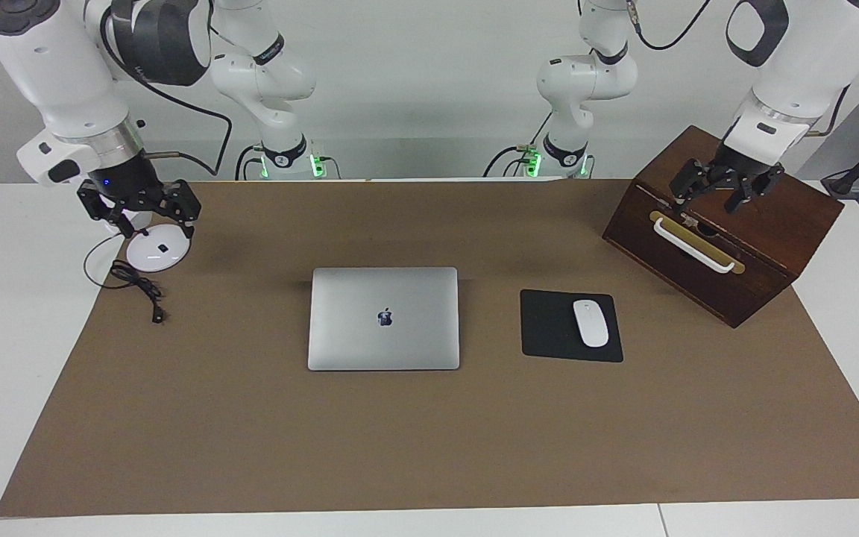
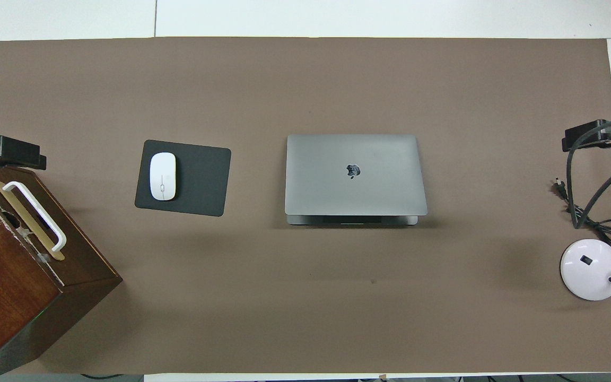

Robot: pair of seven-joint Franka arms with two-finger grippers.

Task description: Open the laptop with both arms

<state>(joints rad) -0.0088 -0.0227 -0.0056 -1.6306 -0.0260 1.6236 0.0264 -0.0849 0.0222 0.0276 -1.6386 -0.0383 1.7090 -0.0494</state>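
The laptop (image 1: 383,318) is found closed, flat mid-desk (image 1: 42,313), beside the mouse pad (image 1: 549,328). It is judged rigid, smooth, hinge-stiff; its thin lid edge should be taken. Left pincer (image 1: 725,192) and right pincer (image 1: 140,215) are seen spread apart, well clear of the laptop.

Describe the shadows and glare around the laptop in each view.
Facing view: the laptop lid is evenly lit without glare, with a thin shadow along its edge nearer the robots. Overhead view: soft shadow on the brown mat along the same edge, no hot spots.

Bright, even overhead light; soft faint shadows; sharp focus.
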